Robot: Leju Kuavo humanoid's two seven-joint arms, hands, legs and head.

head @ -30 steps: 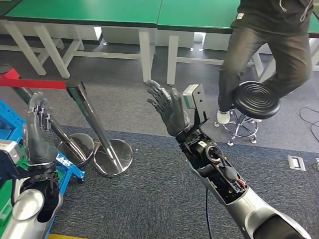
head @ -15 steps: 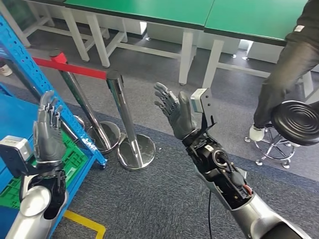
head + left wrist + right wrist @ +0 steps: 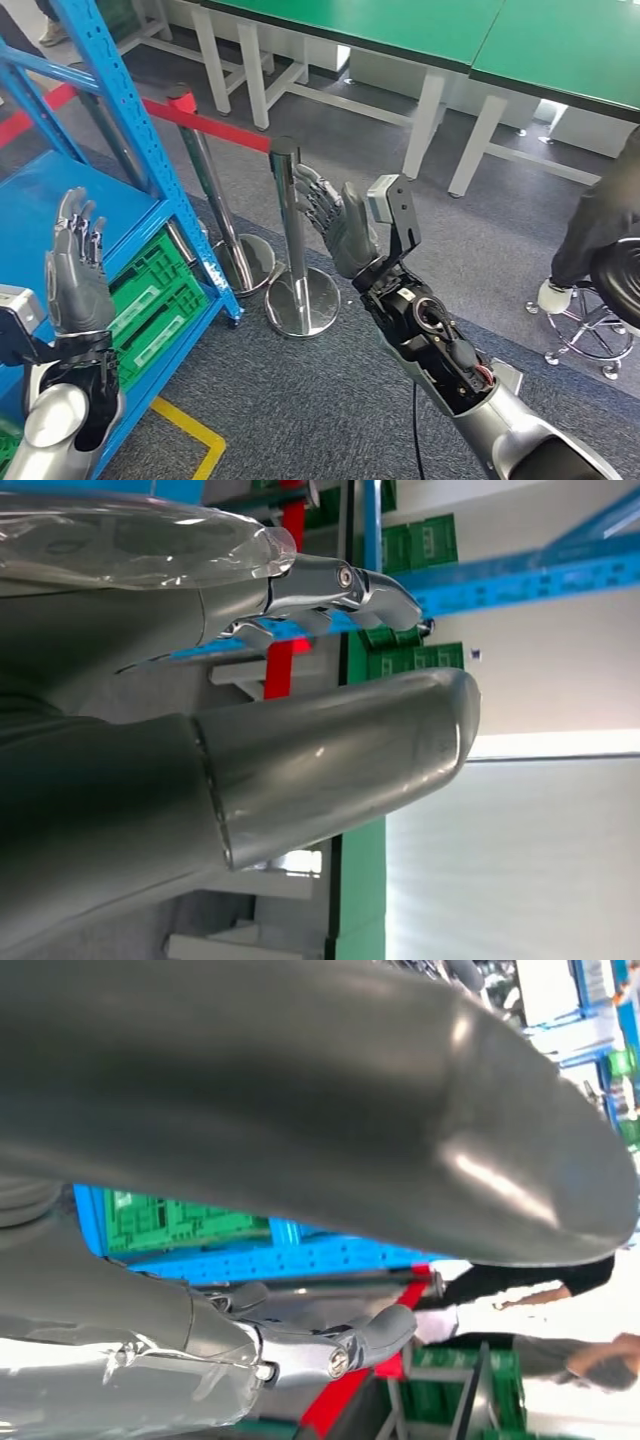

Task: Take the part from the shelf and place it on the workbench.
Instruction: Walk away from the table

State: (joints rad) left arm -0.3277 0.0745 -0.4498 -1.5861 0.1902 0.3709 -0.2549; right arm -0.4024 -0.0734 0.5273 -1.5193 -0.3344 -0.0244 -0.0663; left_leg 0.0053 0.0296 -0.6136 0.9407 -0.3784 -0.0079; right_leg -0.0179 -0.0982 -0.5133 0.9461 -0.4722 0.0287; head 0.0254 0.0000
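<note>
Both robot hands are raised with fingers spread, holding nothing: the left robot hand (image 3: pixel 75 275) before the blue shelf (image 3: pixel 113 95), the right robot hand (image 3: pixel 337 222) beside two chrome stanchions (image 3: pixel 290 215) joined by red belt (image 3: pixel 204 122). Green crates (image 3: pixel 155 300) sit low in the shelf; which part is meant I cannot tell. Beyond stand two green tabletops (image 3: pixel 573 45).
</note>
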